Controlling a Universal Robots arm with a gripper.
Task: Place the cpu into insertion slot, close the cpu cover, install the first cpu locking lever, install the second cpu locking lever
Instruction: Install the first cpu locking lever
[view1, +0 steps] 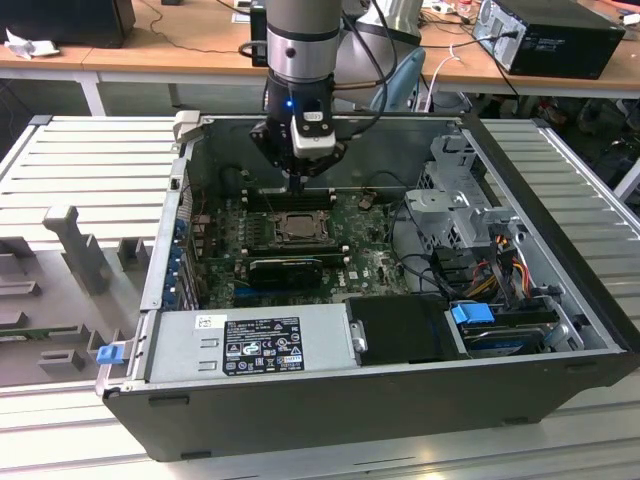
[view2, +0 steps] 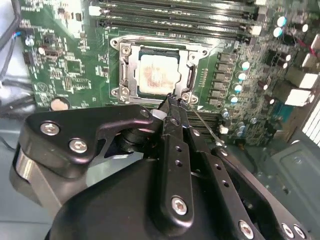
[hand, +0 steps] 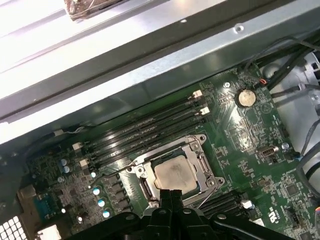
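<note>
- computer case (view1: 300, 405): open-topped, walls standing round the pincer (view2: 172, 102).
- green circuit board (view2: 75, 65): lay beneath the pincer.
- pincer: narrow, jaws pressed together; nothing visibly held.
- insertion slot (view2: 160, 39): just below the pincer's tip, at one corner.
- cpu cover (view2: 129, 70): lay flat over the slot.
- cpu (view2: 159, 75): seated inside the cover's window; judged light, stiff, fragile.
- locking lever (view2: 205, 127): thin wire beside the tip; judged springy, slippery, best taken at its free end.

Arm (view1: 300, 40) vertical, end effector (view1: 298, 185) pointing down; closed
</note>
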